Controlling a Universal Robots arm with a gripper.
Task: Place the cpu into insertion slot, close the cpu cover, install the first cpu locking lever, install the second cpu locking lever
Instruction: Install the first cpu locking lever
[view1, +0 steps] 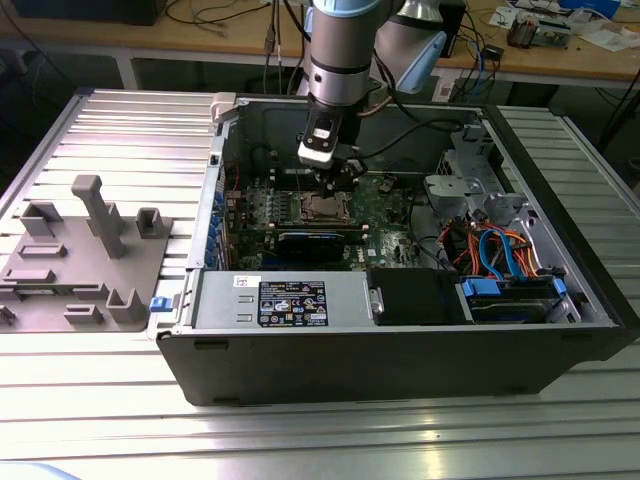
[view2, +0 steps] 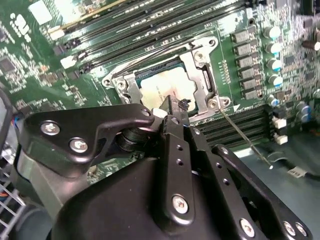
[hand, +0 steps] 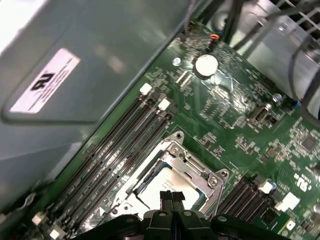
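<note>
My gripper (hand: 172, 197), fingers together, likely as a narrow pusher, hangs above the cpu (hand: 156, 184) seated under its cpu cover (hand: 198, 168).

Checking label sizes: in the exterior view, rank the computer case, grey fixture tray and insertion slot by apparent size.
1. computer case
2. grey fixture tray
3. insertion slot, clearly the smallest
</note>
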